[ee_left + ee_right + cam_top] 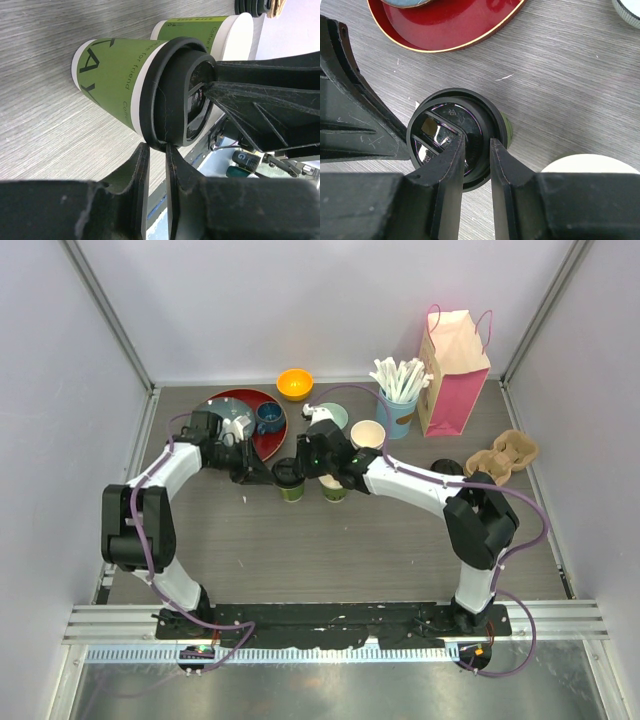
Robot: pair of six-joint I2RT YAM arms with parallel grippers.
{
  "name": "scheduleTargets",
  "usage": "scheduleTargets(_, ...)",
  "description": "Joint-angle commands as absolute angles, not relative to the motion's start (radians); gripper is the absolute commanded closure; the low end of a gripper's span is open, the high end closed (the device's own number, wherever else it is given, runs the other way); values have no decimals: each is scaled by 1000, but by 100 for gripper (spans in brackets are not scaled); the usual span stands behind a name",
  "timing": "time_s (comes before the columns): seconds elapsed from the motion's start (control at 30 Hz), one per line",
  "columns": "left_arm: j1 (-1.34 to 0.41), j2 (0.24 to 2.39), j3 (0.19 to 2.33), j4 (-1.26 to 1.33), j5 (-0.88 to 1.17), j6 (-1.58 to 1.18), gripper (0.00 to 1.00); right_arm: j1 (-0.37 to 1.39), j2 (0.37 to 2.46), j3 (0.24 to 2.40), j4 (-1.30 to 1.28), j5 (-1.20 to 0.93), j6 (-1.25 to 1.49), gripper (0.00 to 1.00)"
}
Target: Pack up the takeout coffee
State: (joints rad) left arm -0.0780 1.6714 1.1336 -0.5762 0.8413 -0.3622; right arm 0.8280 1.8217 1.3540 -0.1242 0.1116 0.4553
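A green paper cup (291, 483) with a black lid (172, 95) stands mid-table; in the left wrist view its green wall (115, 75) fills the middle. My left gripper (157, 149) reaches in from the left, its narrow jaws pinching the lid's rim. From above, my right gripper (477, 142) is shut on the same lid (445, 130), one finger on top and one outside the rim. Just to the right stands a second green cup (334, 490), lidless, its cream mouth (590, 165) showing.
A red plate (240, 425) with a dark blue mug (269, 417) lies behind the left gripper. Further back are an orange bowl (294, 383), a light-blue cup of white sticks (398, 405) and a pink bag (452, 375). A cardboard cup carrier (503, 453) sits at right.
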Motion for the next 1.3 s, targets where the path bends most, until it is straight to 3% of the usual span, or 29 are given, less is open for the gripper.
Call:
scheduleTargets(0.0, -83, 1775, 1101, -558, 680, -308, 83, 830, 1851, 1345, -127, 28, 476, 75)
scheduleTargets(0.63, -77, 1881, 1016, -545, 451, -282, 100, 815, 1845, 1315, -127, 31, 460, 76)
scheduleTargets(0.7, -77, 1870, 1012, -531, 443, -275, 98, 815, 1841, 1309, -123, 23, 459, 76)
scheduleTargets(0.9, -74, 1761, 1022, -468, 557, -299, 76, 816, 1841, 1316, -114, -20, 448, 76)
scheduleTargets(1.07, -74, 1758, 1019, -440, 525, -307, 82, 816, 1844, 1327, -118, -21, 442, 76)
scheduleTargets(1.27, -71, 1746, 1037, -443, 587, -305, 81, 815, 1848, 1353, -136, -44, 420, 76)
